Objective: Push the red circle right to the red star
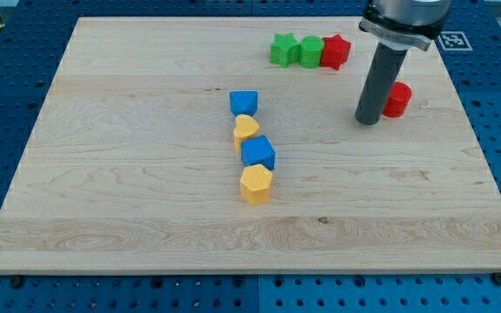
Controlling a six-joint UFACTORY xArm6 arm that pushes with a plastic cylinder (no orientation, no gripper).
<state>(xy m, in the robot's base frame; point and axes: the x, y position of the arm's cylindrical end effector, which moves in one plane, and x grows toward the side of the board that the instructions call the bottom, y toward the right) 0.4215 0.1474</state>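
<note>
A: Where's my tip (369, 122) right now?

B: Down on the tabletop (146, 191), far right part, just left of the red circle (397, 99). The rod hides the circle's left edge, so I can't tell if they're touching

A: And the red star (336, 51)?

B: Farther back, a bit left of the circle, near the far edge. It ends a tight row: green star (283, 49), green round block (310, 49), then red star, all touching

A: Claw apart or together?

B: No claw on this rig, just the dark rod, so nothing to report there

A: Rest of the board?

B: Column near the middle, far to near: blue block (243, 103), yellow block (247, 129), blue cube (257, 153), yellow hexagon (256, 183). Each touches the next, well apart from my tip

A: Circle vs star?

B: Apart, circle sits nearer and to the right
</note>
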